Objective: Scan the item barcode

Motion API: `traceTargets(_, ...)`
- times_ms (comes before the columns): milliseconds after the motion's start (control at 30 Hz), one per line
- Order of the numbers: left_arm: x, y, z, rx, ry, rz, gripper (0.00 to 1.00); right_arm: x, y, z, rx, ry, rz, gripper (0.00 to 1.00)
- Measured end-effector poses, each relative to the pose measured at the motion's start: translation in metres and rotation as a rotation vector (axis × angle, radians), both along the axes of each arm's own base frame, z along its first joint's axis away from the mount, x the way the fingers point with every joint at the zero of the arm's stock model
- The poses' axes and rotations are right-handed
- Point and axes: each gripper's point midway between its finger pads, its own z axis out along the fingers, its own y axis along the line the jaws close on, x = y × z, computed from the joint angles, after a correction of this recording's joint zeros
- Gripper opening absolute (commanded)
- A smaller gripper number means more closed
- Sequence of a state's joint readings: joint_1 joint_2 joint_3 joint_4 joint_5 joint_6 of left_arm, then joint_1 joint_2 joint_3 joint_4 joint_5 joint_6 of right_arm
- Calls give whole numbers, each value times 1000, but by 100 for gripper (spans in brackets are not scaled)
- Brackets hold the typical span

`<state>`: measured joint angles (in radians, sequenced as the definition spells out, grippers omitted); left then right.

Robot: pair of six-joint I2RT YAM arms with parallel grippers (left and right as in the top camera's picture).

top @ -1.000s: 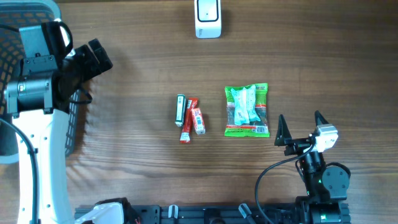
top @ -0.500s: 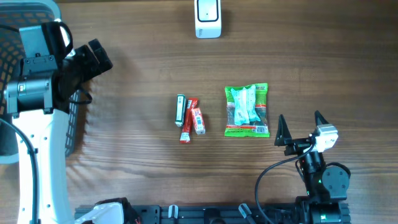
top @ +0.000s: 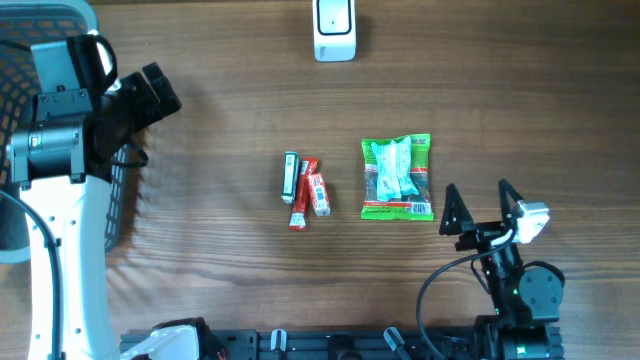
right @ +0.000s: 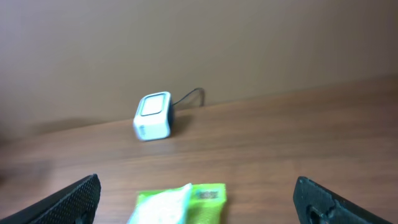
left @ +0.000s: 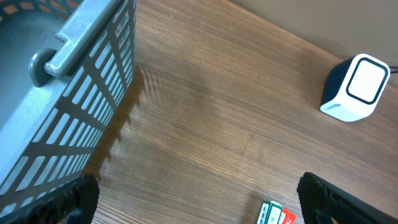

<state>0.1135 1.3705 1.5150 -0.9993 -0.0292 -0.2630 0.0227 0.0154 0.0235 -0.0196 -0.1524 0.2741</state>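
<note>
A green snack packet (top: 397, 177) lies flat right of the table's centre, its barcode at the near right corner. It shows blurred in the right wrist view (right: 177, 205). The white scanner (top: 334, 28) stands at the far edge and also appears in both wrist views (left: 356, 87) (right: 153, 116). My right gripper (top: 480, 203) is open just to the near right of the packet, and nothing sits between its fingers (right: 199, 205). My left gripper (top: 150, 95) hangs open and empty (left: 199, 208) at the far left, beside the basket.
A grey mesh basket (top: 60, 20) fills the far left corner (left: 62, 93). A green-and-white stick and red sachets (top: 305, 190) lie together at mid-table, left of the packet, and show at the bottom of the left wrist view (left: 277, 214).
My right gripper has turned slightly, its fingertips shifting a little to the left. The left arm and the items have not moved.
</note>
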Motion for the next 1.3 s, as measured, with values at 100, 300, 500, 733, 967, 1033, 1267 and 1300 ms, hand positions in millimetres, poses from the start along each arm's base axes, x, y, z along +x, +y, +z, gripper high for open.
traceTargets(100, 0, 0, 0, 0, 0, 0, 100, -6, 5, 23, 62, 9, 28, 100)
traceTargets(300, 0, 0, 0, 0, 2, 0, 100, -21, 8, 112, 56, 29, 46, 100)
traceTargets(500, -1, 0, -1, 0, 3, 0, 100, -22, 9, 167, -2, 305, 54, 100)
traceTargets(733, -1, 0, -1, 0, 3, 0, 100, 9, 12, 154, -8, 664, 74, 86)
traceTargets(967, -1, 0, -1, 0, 3, 0, 100, 19, 38, 112, 58, 883, 220, 78)
traceTargets(1033, -1, 0, -1, 0, 4, 0, 100, 18, 42, 104, 66, 928, 239, 77)
traceTargets(1267, -1, 0, -1, 0, 4, 0, 100, 9, 78, 64, 9, 1053, 360, 78)
traceTargets(1300, -1, 0, -1, 0, 4, 0, 100, 7, 83, 58, 2, 1069, 369, 78)
